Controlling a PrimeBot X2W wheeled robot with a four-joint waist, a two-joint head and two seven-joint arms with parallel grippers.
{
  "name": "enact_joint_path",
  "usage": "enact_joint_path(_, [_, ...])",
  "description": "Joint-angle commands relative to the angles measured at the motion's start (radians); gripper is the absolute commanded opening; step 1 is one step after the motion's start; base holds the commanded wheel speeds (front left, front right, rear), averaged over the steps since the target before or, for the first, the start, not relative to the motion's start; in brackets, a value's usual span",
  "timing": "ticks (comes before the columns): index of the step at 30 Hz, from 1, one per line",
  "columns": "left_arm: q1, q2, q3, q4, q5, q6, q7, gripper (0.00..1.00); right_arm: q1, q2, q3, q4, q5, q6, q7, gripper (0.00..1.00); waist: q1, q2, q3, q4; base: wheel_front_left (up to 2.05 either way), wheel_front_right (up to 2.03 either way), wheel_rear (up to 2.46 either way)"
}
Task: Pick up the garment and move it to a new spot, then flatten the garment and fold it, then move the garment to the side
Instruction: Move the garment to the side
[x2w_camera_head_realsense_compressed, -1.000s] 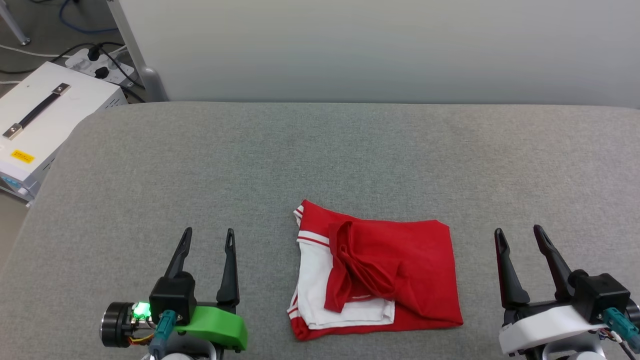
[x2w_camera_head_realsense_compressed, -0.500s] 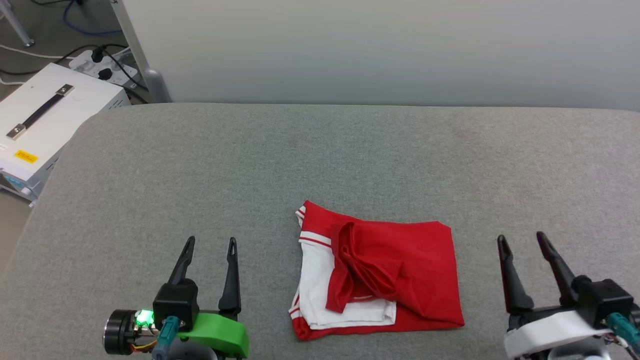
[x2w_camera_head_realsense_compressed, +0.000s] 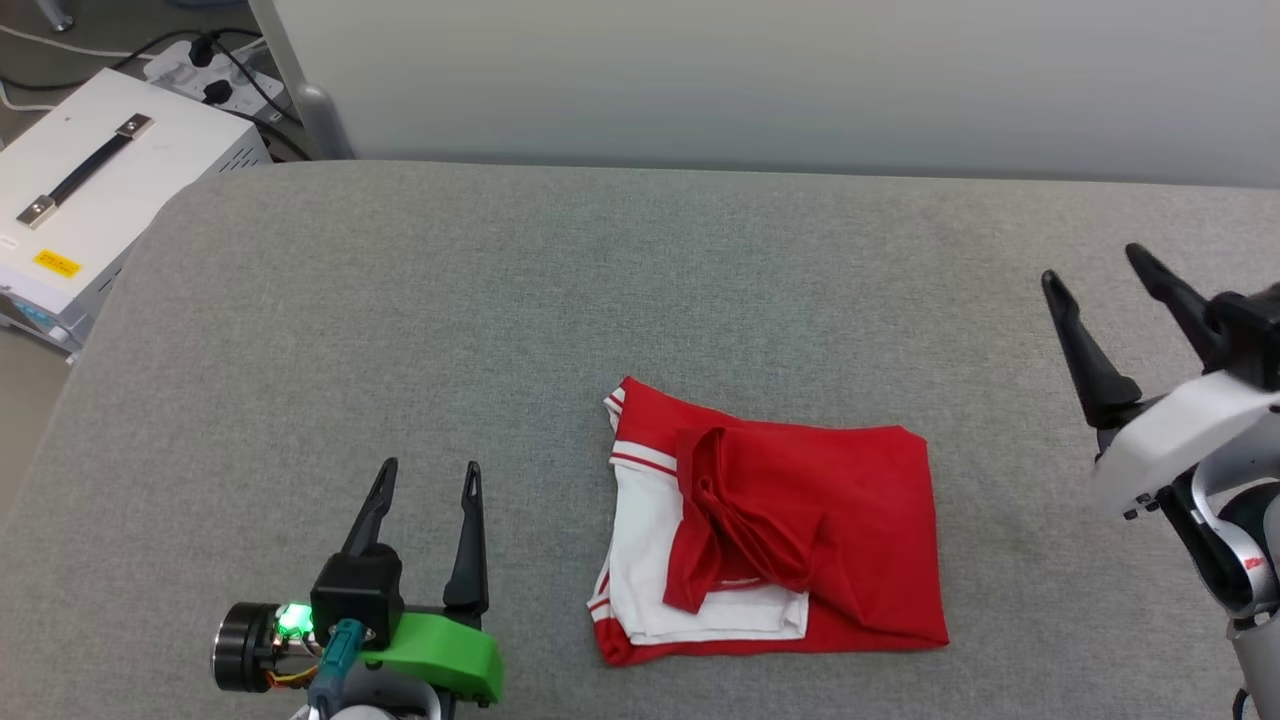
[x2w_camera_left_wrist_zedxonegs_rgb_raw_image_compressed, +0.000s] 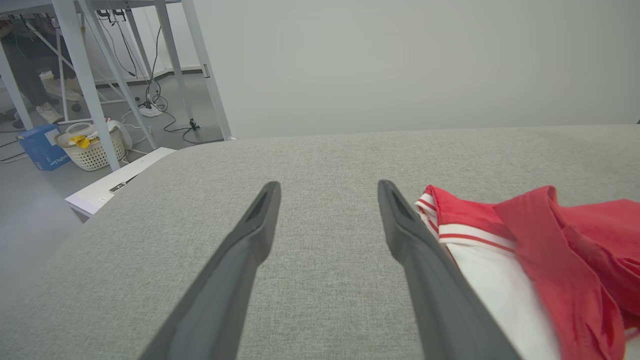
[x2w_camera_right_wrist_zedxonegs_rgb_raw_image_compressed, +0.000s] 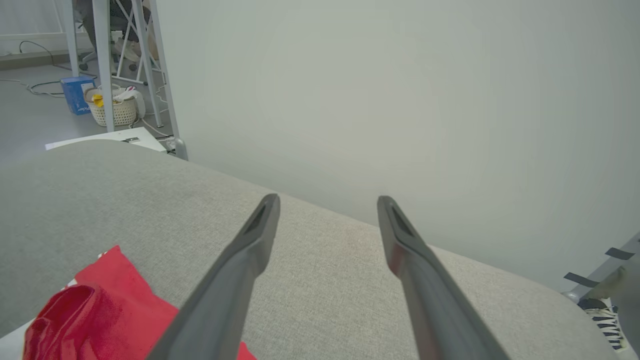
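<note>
- garment (x2w_camera_head_realsense_compressed: 780, 545): loosely bundled, lying on grey surface (x2w_camera_head_realsense_compressed: 500, 300) between the grippers.
- left gripper (x2w_camera_head_realsense_compressed: 430, 465), right gripper (x2w_camera_head_realsense_compressed: 1092, 262): fingers spread, empty.
- step: pick-up not yet begun; next move likely needs an edge pinch.

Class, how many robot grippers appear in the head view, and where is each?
2. The left gripper at lower left, left of the garment; the right gripper higher, at the right edge.

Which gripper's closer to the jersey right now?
Left. The left gripper is just beside the jersey, at its white-sleeve side, not touching. The right gripper is farther off, beyond its red far corner.
</note>
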Motion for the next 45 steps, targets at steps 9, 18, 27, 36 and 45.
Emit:
enact_joint_path(9, [-0.056,-0.006,0.002,-0.007,-0.005,-0.003,-0.006,1.00,-0.029,-0.105,0.124,0.049,0.335,-0.001,0.503,1.00,0.0000,0.0038,0.064,0.023,0.00,0.00,0.00])
enact_joint_path(18, [-0.109,-0.011,-0.022,-0.005,-0.007,-0.008,-0.006,1.00,-0.017,-0.111,0.158,0.111,0.538,-0.001,0.723,1.00,0.0000,0.0038,0.136,0.074,0.00,0.00,0.00])
enact_joint_path(27, [-0.144,-0.015,-0.034,0.002,-0.013,-0.006,-0.006,1.00,-0.041,-0.060,0.217,0.204,0.583,-0.001,0.726,1.00,0.0000,0.0038,0.195,0.119,0.00,0.00,0.00])
enact_joint_path(36, [-0.158,-0.016,-0.037,0.008,-0.016,0.001,-0.006,1.00,-0.026,-0.069,0.310,0.242,0.594,-0.001,0.654,0.00,0.0000,0.0038,0.201,0.127,0.00,0.00,0.00])
enact_joint_path(45, [-0.131,-0.017,-0.029,0.022,-0.014,0.002,-0.006,1.00,-0.101,-0.152,0.382,0.160,0.567,-0.001,0.528,0.00,0.0000,0.0038,0.135,0.081,0.00,0.00,0.00])
